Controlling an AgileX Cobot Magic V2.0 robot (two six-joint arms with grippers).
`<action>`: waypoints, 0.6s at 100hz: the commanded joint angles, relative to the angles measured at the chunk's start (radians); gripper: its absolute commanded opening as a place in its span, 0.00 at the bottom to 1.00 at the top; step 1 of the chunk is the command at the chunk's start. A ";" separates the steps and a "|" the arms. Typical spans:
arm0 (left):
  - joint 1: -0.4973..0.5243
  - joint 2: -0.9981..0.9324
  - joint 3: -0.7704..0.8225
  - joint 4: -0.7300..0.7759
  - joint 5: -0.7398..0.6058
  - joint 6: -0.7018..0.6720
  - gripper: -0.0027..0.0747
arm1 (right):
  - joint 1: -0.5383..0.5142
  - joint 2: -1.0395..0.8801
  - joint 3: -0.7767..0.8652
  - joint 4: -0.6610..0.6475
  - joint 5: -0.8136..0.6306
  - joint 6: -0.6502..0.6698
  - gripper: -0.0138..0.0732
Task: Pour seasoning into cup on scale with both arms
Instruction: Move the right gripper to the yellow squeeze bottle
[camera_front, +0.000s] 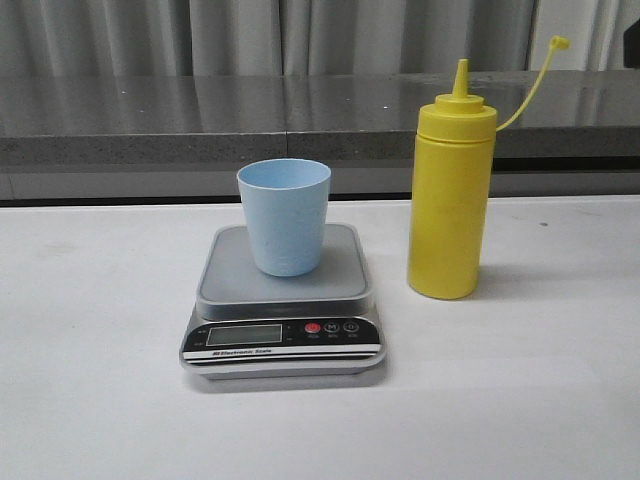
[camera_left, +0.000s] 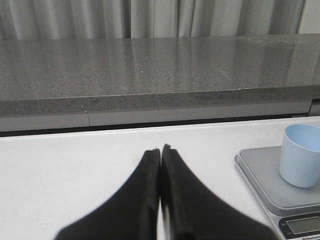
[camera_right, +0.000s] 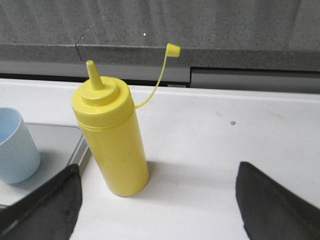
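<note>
The pale blue cup (camera_front: 284, 216) stands upright on the grey platform of the scale (camera_front: 230, 275), near the table's middle. To its right the yellow seasoning bottle (camera_front: 451, 190) stands upright on the table, its cap hanging off a thin tether. Only a bit of my right gripper shows in the front view, at the upper right edge. My left gripper (camera_left: 161, 150) is shut with nothing in it, left of the scale (camera_left: 260, 175) and cup (camera_left: 301, 155). My right gripper (camera_right: 157, 175) is open wide, and the seasoning bottle (camera_right: 112, 142) stands just beyond its fingers, untouched, beside the cup (camera_right: 15, 145).
A grey stone ledge (camera_front: 200, 110) with curtains behind it runs along the far edge of the white table (camera_front: 100, 400). The scale's black panel (camera_front: 283, 336) with display and buttons faces the front.
</note>
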 joint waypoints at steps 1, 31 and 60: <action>0.001 0.011 -0.025 -0.010 -0.078 -0.010 0.01 | 0.004 0.030 -0.035 -0.010 -0.096 0.003 0.89; 0.001 0.011 -0.025 -0.010 -0.078 -0.010 0.01 | 0.006 0.171 0.019 -0.022 -0.250 0.003 0.89; 0.001 0.011 -0.025 -0.010 -0.078 -0.010 0.01 | 0.060 0.360 0.129 -0.114 -0.673 0.004 0.89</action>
